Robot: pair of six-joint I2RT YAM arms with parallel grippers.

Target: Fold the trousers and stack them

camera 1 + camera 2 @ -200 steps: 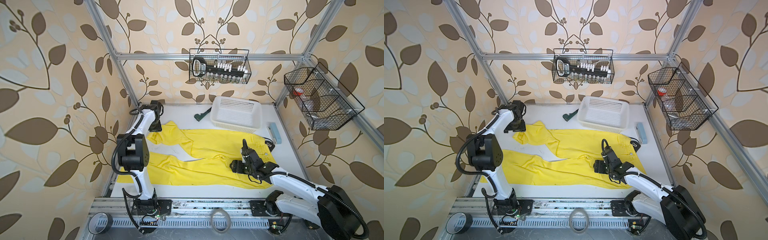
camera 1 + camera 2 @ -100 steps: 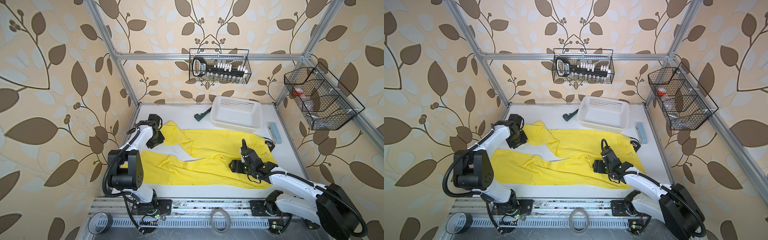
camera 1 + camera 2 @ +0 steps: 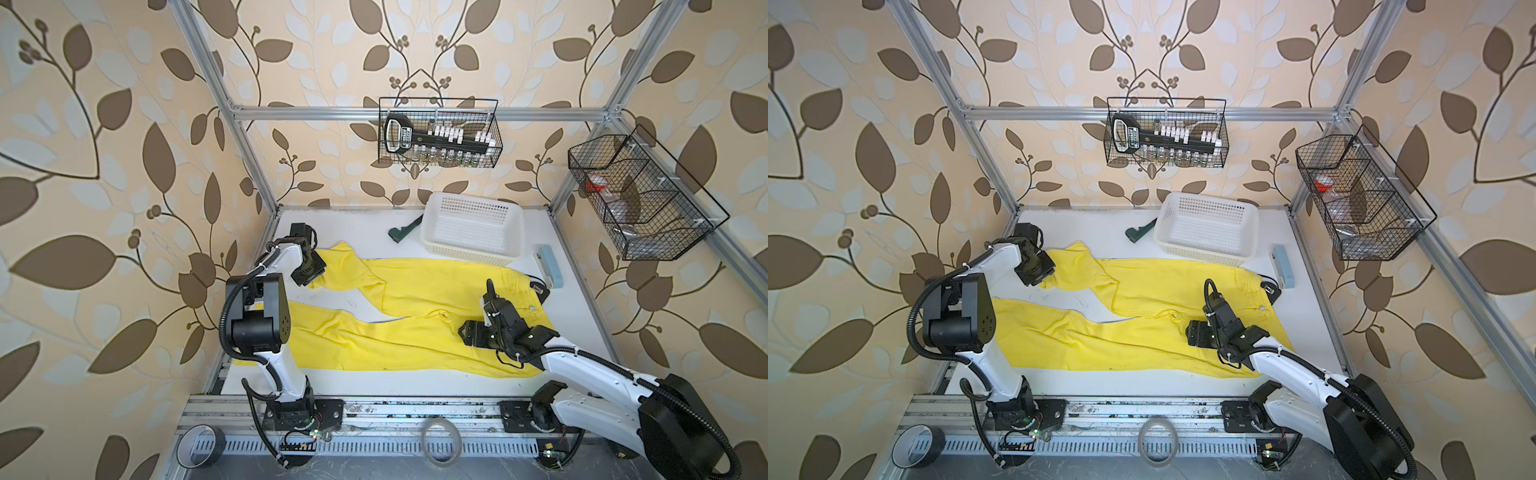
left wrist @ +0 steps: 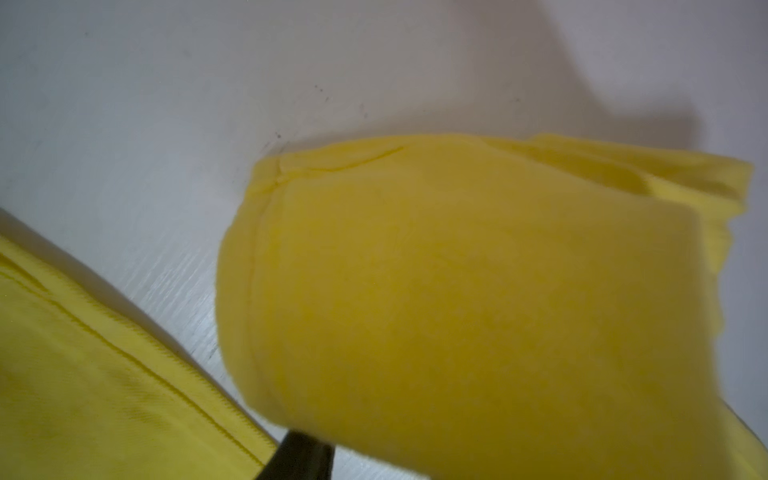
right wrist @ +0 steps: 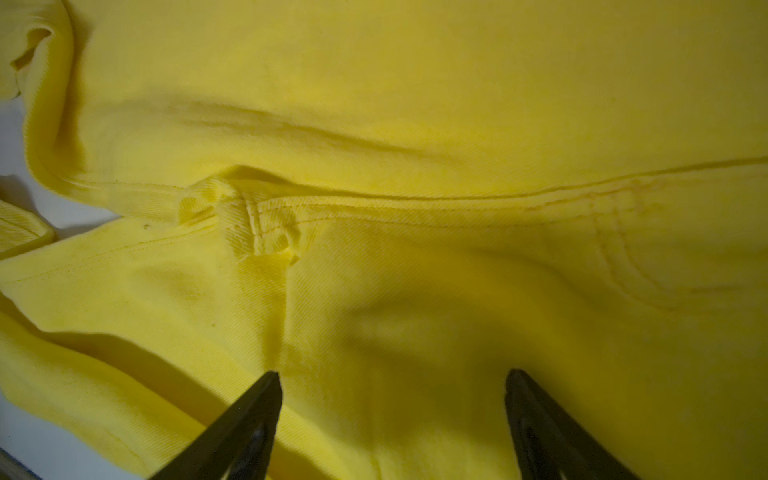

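While the white table (image 3: 365, 232) carries the bright yellow trousers (image 3: 415, 345) spread out, waist right, legs running left, expect light, limp cloth that sags. Best taken at the cuffs or waistband. Left gripper (image 3: 312, 277) pinches the far leg's cuff, far left. Right gripper (image 5: 390, 376) sits over the crotch seam, fingers (image 5: 266, 386) wide apart, holding nothing.

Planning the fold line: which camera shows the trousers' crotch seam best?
The right wrist view: the crotch seam of the trousers sits close and sharp, stitching visible. In both top views it is only a small pucker mid-garment. The left wrist view shows only a blurred leg end.
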